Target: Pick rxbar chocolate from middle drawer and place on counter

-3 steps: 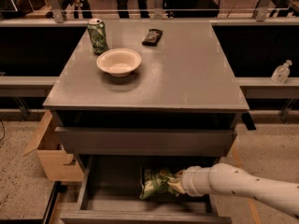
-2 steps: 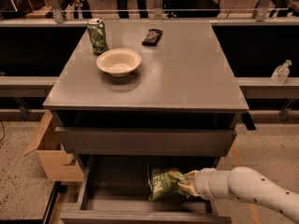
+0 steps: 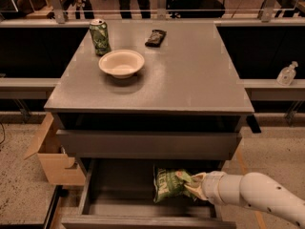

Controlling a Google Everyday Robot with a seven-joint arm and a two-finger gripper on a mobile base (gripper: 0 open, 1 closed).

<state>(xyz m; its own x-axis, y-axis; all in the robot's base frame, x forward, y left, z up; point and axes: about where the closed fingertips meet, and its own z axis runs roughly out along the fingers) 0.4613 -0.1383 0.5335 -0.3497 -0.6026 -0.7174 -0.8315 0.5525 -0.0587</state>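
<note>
The grey counter (image 3: 190, 80) tops the dark drawer cabinet. A dark wrapped bar (image 3: 156, 37) lies flat near the counter's far edge. Below the closed drawer front (image 3: 147, 144), a lower drawer (image 3: 119, 190) stands pulled open. My gripper (image 3: 189, 184), on the white arm (image 3: 257, 194) coming in from the right, is inside that drawer and shut on a green snack bag (image 3: 166, 185). The bag is the only item I see in the drawer. No dark bar shows there.
A white bowl (image 3: 121, 63) and a green can (image 3: 99, 36) stand on the counter's left half. A cardboard box (image 3: 52, 156) sits on the floor left of the cabinet. A clear bottle (image 3: 287, 73) stands on the ledge at right.
My gripper and the green bag have shifted a little to the right inside the open drawer. Things on the counter have not moved.
</note>
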